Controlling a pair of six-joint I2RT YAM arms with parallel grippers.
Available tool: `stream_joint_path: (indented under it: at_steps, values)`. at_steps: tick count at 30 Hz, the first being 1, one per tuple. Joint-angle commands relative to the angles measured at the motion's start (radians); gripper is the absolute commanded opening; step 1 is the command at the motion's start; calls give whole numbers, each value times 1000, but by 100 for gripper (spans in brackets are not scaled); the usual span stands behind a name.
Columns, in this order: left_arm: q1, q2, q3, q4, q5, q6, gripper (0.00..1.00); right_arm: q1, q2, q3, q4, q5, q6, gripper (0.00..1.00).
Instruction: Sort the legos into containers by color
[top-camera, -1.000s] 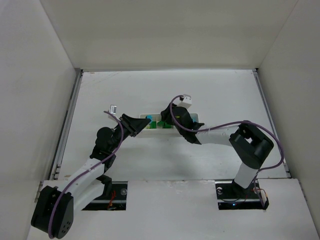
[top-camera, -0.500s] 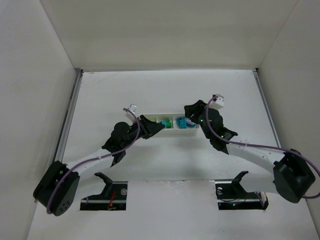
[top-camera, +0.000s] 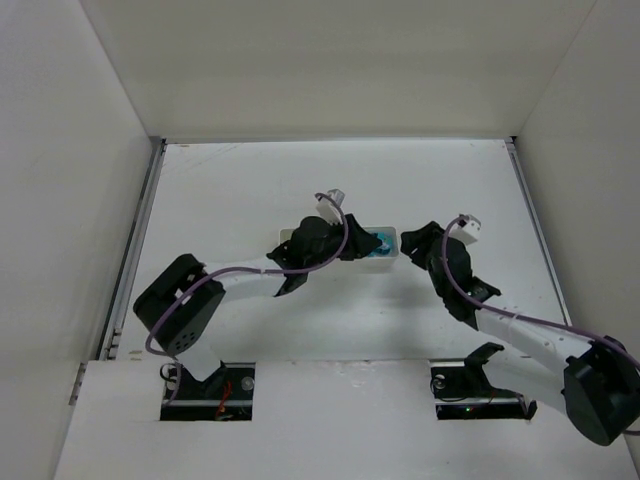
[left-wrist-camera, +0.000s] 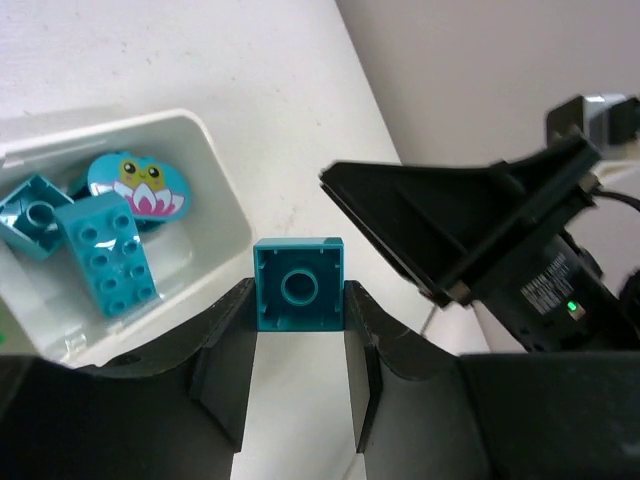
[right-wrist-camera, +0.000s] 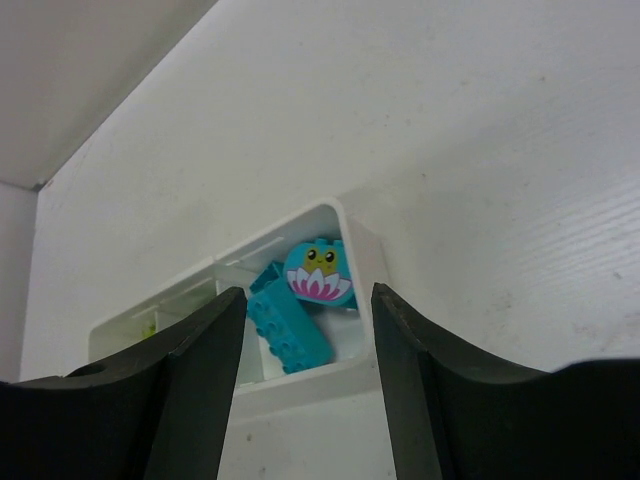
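My left gripper (left-wrist-camera: 298, 300) is shut on a small teal square lego (left-wrist-camera: 298, 285), seen from its hollow underside, above the right end of the white containers tray (left-wrist-camera: 215, 215). The end compartment holds a long cyan brick (left-wrist-camera: 105, 250), a cyan piece printed with a flower face (left-wrist-camera: 140, 180), and another cyan brick (left-wrist-camera: 30, 210). My right gripper (right-wrist-camera: 308, 300) stands open and empty, just right of that tray end (right-wrist-camera: 300, 380), facing the same cyan bricks (right-wrist-camera: 295, 325). From above, the left gripper (top-camera: 358, 245) is over the tray's right end and the right gripper (top-camera: 408, 243) is beside it.
White walls enclose the table on three sides. The right gripper's black finger (left-wrist-camera: 440, 220) is close to the held lego in the left wrist view. The left arm (top-camera: 250, 280) lies across the tray's near side and hides the other compartments from above.
My left arm swung right along the tray to its right end, carrying the teal lego. My right arm pulled back to the right, off the tray, and its jaws widened.
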Motion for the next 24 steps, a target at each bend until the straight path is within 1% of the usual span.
stream_joint_path:
  at_steps: [1, 5, 12, 18, 22, 24]
  values:
    - [-17, 67, 97, -47, -57, 71, 22, -25, -55, -29, 2, 4, 25, 60]
    - [-46, 136, 190, -121, -102, 117, 24, -31, -101, -50, 0, -10, 25, 60]
    - [-85, 193, 307, -248, -217, 219, 29, -43, -130, -73, 8, -40, 31, 60]
    - [-102, 213, 348, -322, -284, 275, 39, -60, -186, -92, -3, -48, 35, 61]
    - [-103, 204, 356, -337, -303, 308, 48, -75, -203, -96, -6, -60, 35, 61]
    - [-103, 196, 358, -340, -300, 319, 51, -75, -206, -98, -4, -62, 35, 61]
